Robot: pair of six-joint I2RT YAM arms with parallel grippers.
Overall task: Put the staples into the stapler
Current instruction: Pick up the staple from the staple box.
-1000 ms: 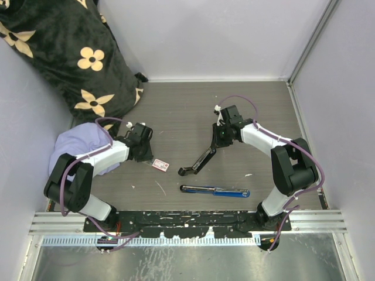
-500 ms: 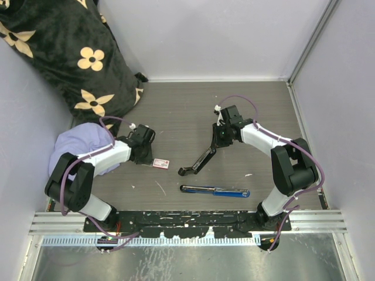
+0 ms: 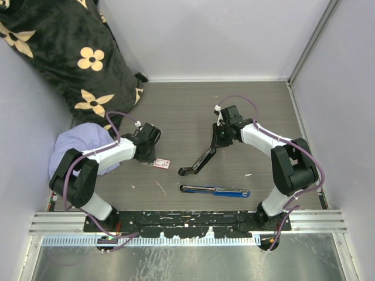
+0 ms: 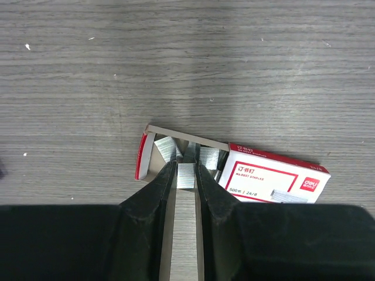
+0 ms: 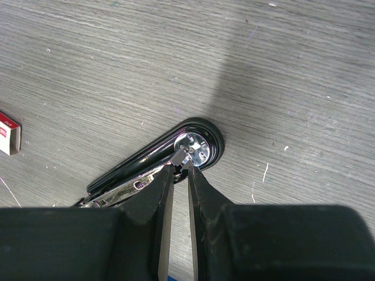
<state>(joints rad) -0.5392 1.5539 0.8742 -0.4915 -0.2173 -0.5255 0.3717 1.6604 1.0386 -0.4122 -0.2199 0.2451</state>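
The staples box (image 4: 275, 179), white with a red label, lies on the table with its tray slid out to the left. Loose silver strips show in the tray. My left gripper (image 4: 186, 170) is closing on one strip of staples (image 4: 186, 177) inside that tray. From above, the box (image 3: 161, 164) sits right at the left gripper (image 3: 153, 157). The black stapler (image 3: 201, 158) lies swung open in the middle of the table. My right gripper (image 5: 183, 166) is shut on the metal part at the round end of the stapler (image 5: 140, 159). The box's end (image 5: 9, 133) shows at the far left of the right wrist view.
A blue stapler (image 3: 214, 191) lies flat near the front edge, just below the black one. A black flowered cushion (image 3: 58, 52) fills the back left corner, with a lavender cloth (image 3: 73, 146) under my left arm. Walls close in the table on three sides.
My left arm has moved right to the staples box, and its jaws have narrowed onto a staple strip. The right arm and the black stapler have stayed put.
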